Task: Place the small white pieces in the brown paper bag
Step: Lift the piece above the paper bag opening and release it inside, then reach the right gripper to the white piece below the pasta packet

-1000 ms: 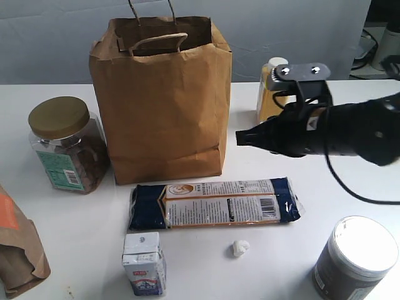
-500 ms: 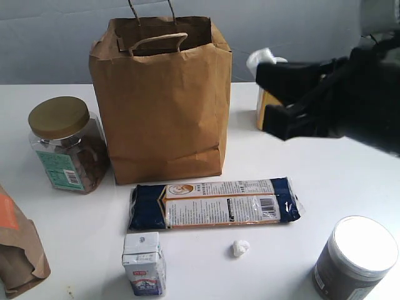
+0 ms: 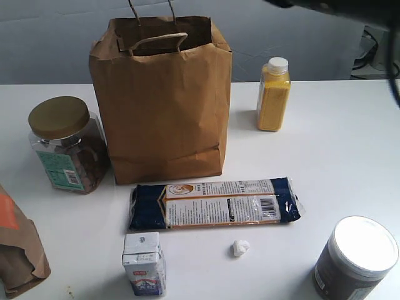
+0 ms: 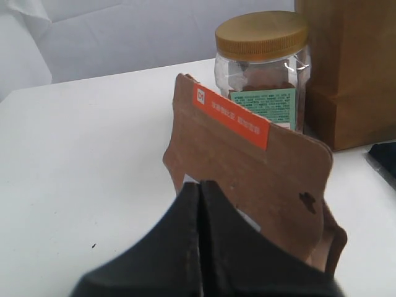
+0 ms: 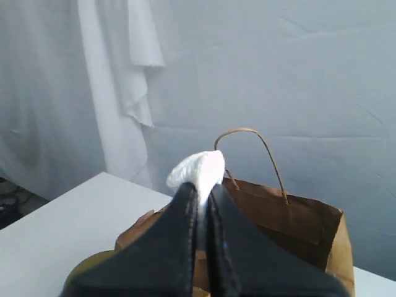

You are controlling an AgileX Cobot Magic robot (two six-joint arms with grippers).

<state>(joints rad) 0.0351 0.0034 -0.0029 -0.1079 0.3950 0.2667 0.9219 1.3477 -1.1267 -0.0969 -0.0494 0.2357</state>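
Note:
The tall brown paper bag (image 3: pixel 162 106) stands open at the back of the white table. One small white piece (image 3: pixel 240 248) lies on the table in front of the long blue packet. In the right wrist view my right gripper (image 5: pixel 201 189) is shut on another small white piece (image 5: pixel 199 168), raised above the brown paper bag (image 5: pixel 297 223) near its open top. Only a dark strip of the right arm (image 3: pixel 337 7) shows at the exterior view's top edge. My left gripper (image 4: pixel 200 184) is shut with nothing in it, just in front of the smaller brown bag (image 4: pixel 272 173). No third piece is visible.
A gold-lidded jar (image 3: pixel 65 147) stands left of the bag, a yellow bottle (image 3: pixel 273 94) right of it. The long blue packet (image 3: pixel 215 204) lies in front, with a white-and-blue carton (image 3: pixel 144 262) and a grey can (image 3: pixel 356 256) near the front edge.
My right arm has risen from beside the bag, up and out of the exterior view's top. The yellow bottle it covered now shows fully.

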